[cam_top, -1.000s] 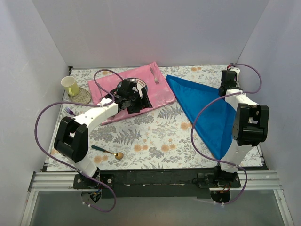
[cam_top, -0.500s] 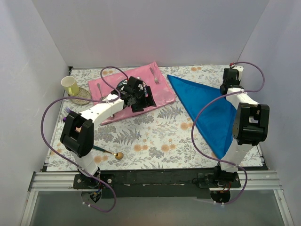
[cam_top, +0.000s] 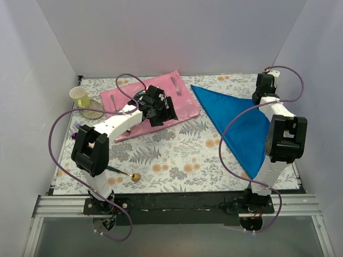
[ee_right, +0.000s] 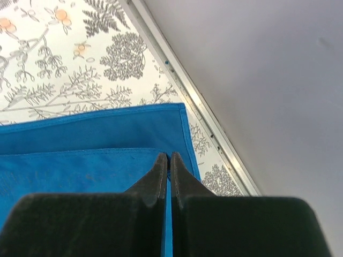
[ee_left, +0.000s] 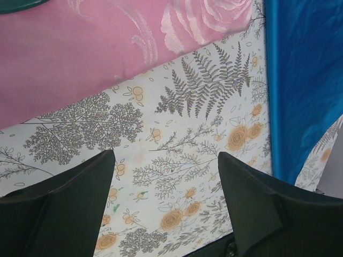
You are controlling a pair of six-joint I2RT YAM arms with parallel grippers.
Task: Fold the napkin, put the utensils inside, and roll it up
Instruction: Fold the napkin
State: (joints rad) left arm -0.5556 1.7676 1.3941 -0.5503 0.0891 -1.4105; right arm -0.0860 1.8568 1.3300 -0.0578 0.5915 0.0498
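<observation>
Napkin (cam_top: pixel 241 128) — smooth royal-blue cloth, folded into a triangle, hemmed edges.

Light: bright, even and diffuse throughout.
Shadows: only faint ones were cast below the left arm (cam_top: pixel 112 126).
Glare: a soft sheen was shown on the pink placemat (ee_left: pixel 80 59) beyond the left fingers (ee_left: pixel 64 209).
Focus: the right fingers (ee_right: pixel 153 184) were rendered dark and slightly blurred.

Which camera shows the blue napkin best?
The top external view: it shows almost the whole blue napkin as a folded triangle. The left wrist view catches only a strip along one edge; the right wrist view only a layered corner.
</observation>
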